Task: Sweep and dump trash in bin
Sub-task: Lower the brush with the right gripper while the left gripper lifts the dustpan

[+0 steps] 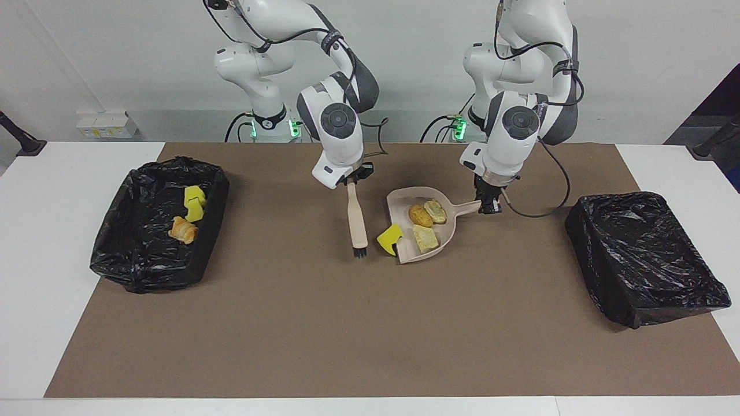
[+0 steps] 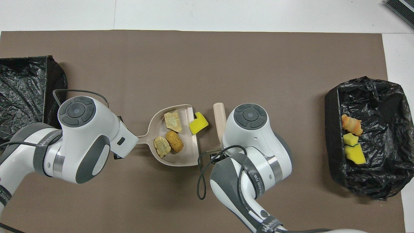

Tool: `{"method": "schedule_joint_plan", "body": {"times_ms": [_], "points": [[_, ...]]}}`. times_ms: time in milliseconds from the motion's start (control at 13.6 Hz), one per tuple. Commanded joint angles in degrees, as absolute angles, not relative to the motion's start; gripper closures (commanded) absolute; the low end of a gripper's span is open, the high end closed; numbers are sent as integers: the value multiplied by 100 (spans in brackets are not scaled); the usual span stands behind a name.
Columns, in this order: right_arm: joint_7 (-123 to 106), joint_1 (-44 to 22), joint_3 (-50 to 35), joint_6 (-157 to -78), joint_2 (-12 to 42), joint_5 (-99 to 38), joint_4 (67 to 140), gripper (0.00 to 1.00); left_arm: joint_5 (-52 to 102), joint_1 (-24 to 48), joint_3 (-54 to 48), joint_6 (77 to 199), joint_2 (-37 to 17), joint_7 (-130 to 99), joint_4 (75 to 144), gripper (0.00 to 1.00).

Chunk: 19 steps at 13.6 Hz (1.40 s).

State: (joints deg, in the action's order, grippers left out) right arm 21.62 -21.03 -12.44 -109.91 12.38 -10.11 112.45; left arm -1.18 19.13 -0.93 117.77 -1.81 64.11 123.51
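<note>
On the mat, yellow sponge beside right gripper's brush

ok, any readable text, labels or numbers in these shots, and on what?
Left arm, grey band: white lettering, too blurred to read.
Right arm, grey band: white lettering, too blurred to read.
White box by the wall: yellow labels, too small to read.
Dustpan, brush, filled bin, other bin: no text visible.
</note>
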Motion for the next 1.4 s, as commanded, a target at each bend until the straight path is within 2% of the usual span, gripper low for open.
{"method": "schedule_joint_plan", "body": {"times_ms": [0, 221, 588, 1324], "points": [[2101, -2380, -1275, -11503, 1222, -1273, 11521, 100, -167, 1942, -79, 11891, -53, 6390, 12542, 100], [2170, -2619, -1274, -11532, 1099, -1625, 11759, 100, -167, 1942, -79, 11900, -44, 6390, 12568, 100], [2786, -2918, -1292, -11487, 959, -1863, 11663, 100, -185, 1890, -88, 12085, -202, 6398, 12568, 100], [2664, -2874, -1266, -10846, 598, -1679, 11786, 100, -185, 1635, -79, 12032, -132, 6548, 12498, 100]]}}
